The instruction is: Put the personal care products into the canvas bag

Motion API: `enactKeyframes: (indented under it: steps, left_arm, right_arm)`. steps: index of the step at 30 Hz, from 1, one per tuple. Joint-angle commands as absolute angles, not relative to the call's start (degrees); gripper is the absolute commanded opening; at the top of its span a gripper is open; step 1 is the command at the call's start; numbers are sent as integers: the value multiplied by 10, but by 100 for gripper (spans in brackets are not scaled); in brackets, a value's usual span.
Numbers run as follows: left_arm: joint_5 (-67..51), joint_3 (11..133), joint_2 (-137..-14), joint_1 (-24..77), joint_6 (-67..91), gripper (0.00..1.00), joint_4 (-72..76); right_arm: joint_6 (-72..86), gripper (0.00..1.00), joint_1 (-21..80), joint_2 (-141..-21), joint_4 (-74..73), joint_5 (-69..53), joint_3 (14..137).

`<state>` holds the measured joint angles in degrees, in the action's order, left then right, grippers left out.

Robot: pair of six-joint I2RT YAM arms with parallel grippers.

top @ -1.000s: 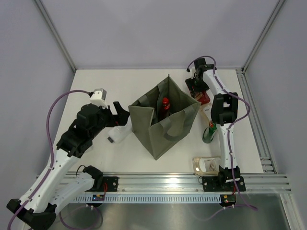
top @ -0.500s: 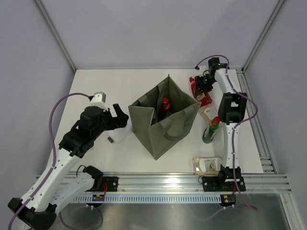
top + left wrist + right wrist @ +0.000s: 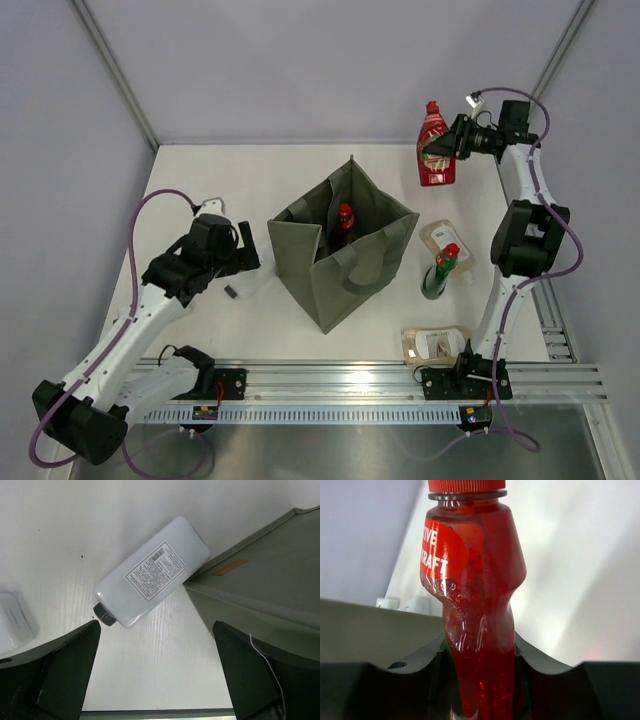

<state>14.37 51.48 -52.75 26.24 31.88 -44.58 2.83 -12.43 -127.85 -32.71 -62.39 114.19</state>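
Note:
The olive-grey canvas bag (image 3: 345, 262) stands open mid-table with a red bottle (image 3: 344, 215) upright inside. My right gripper (image 3: 462, 140) is shut on the second red bottle (image 3: 435, 150), held high above the far right of the table; the right wrist view shows its fingers clamping the bottle (image 3: 470, 570). My left gripper (image 3: 245, 255) is open well above the white bottle (image 3: 150, 572), which lies flat against the bag's left wall (image 3: 265, 565) with its grey cap (image 3: 231, 292) toward me. The dark green red-capped bottle (image 3: 438, 272) stands right of the bag, the beige pouch (image 3: 441, 238) behind it.
A flat clear-fronted packet (image 3: 432, 343) lies at the near right by the right arm's base. An aluminium rail (image 3: 330, 385) runs along the front edge. Grey walls close in the back and sides.
My right gripper has lifted the red bottle off the table, up and to the right. My left gripper has shifted over the white bottle beside the bag.

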Motion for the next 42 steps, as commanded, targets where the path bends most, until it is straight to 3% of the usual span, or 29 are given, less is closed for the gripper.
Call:
enactKeyframes:
  steps: [1, 3, 5, 8, 9, 15, 27, 33, 37, 42]
  left_arm:
    - [158, 538, -537, 248, 309, 99, -443]
    - [151, 534, -539, 236, 301, 99, -439]
    - [139, 530, -540, 228, 297, 99, -432]
    - [123, 526, -540, 211, 287, 99, -421]
    - [118, 526, -540, 205, 284, 99, -419]
    - [93, 524, -548, 191, 265, 99, -410]
    - [62, 497, -552, 190, 253, 99, -377]
    - [26, 480, -576, 190, 240, 99, -342]
    - [21, 479, -608, 190, 224, 99, -344]
    - [54, 520, -680, 190, 209, 99, -397]
  right_arm:
    - [11, 0, -70, -1120, -227, -807, 1198]
    - [-92, 0, -44, -1090, -357, -806, 1248]
    - [-292, 0, 1, -1075, -482, -789, 1290]
    - [-559, 0, 101, -1078, -768, -688, 1375]
    - [-629, 0, 124, -1077, -791, -639, 1383]
    - [-678, 0, 212, -1024, -764, -549, 1270]
    - [-684, 1, 235, -1024, -753, -443, 1186]
    - [-709, 11, 252, -1027, -764, -402, 1158]
    - [-757, 29, 272, -1033, -813, -406, 1153]
    - [-882, 42, 298, -1037, -895, -424, 1150]
